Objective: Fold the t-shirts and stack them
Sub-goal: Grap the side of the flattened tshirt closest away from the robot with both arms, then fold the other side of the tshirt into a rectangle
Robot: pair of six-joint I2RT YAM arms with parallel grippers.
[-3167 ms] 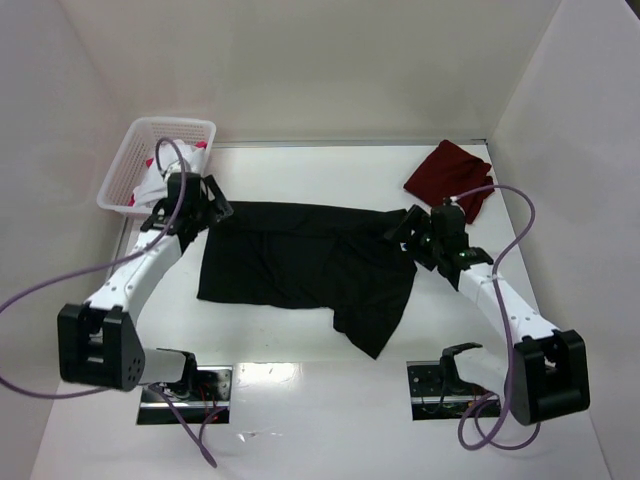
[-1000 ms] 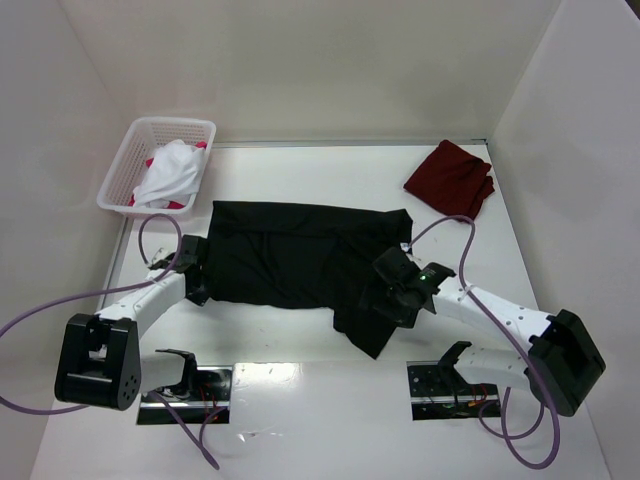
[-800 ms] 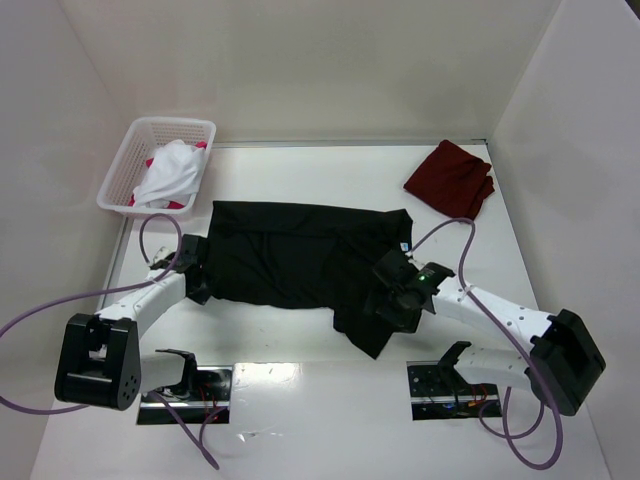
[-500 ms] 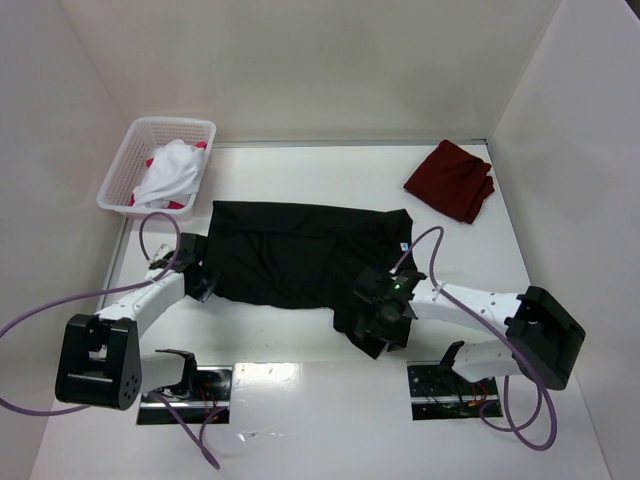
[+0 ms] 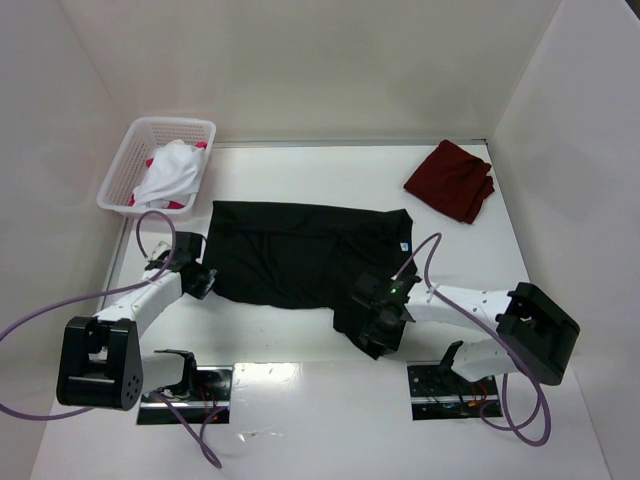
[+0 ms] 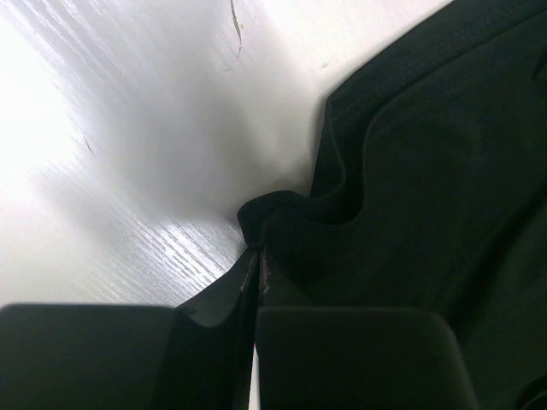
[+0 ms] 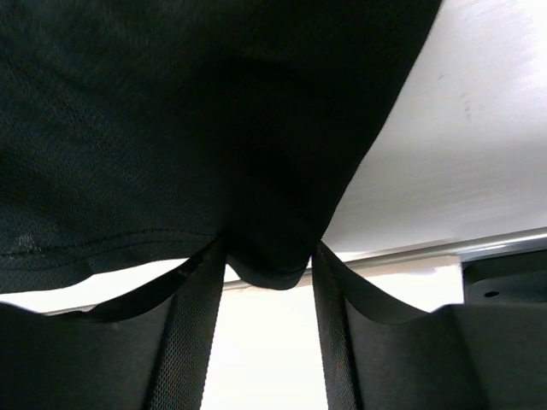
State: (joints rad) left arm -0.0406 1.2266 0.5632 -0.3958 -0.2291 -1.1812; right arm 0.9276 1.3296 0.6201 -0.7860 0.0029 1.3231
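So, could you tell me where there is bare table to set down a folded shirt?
The far strip between the basket and the maroon shirt, behind the black shirt, is bare. So is the table right of the black shirt. It is crowded where the left arm and right arm meet that shirt.

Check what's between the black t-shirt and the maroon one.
Nothing: bare table separates the black t-shirt and the maroon t-shirt, seen in the top view.

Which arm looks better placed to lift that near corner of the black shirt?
The right. The right gripper straddles the black shirt's near corner, jaws partly open around it. The left gripper is clamped on the shirt's left edge, away from that corner.
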